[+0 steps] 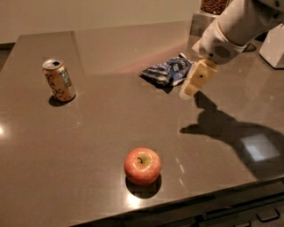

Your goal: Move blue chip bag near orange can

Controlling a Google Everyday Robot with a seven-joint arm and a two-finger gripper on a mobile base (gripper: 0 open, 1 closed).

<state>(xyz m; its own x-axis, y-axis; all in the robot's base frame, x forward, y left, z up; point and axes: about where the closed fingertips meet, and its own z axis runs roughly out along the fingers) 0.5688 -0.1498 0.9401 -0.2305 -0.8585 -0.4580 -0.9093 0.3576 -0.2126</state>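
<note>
The blue chip bag (167, 70) lies flat and crumpled on the brown table, right of centre toward the back. The orange can (59, 80) stands upright at the left, far from the bag. My gripper (194, 83) hangs from the white arm that reaches in from the upper right. It is above the table just right of the bag and overlaps the bag's right end in this view. It holds nothing that I can see.
A red-yellow apple (142, 166) sits near the front edge of the table (106, 128). A container with brown contents (214, 6) stands at the back right on a grey block (199, 23). A white object (274, 46) stands at the far right.
</note>
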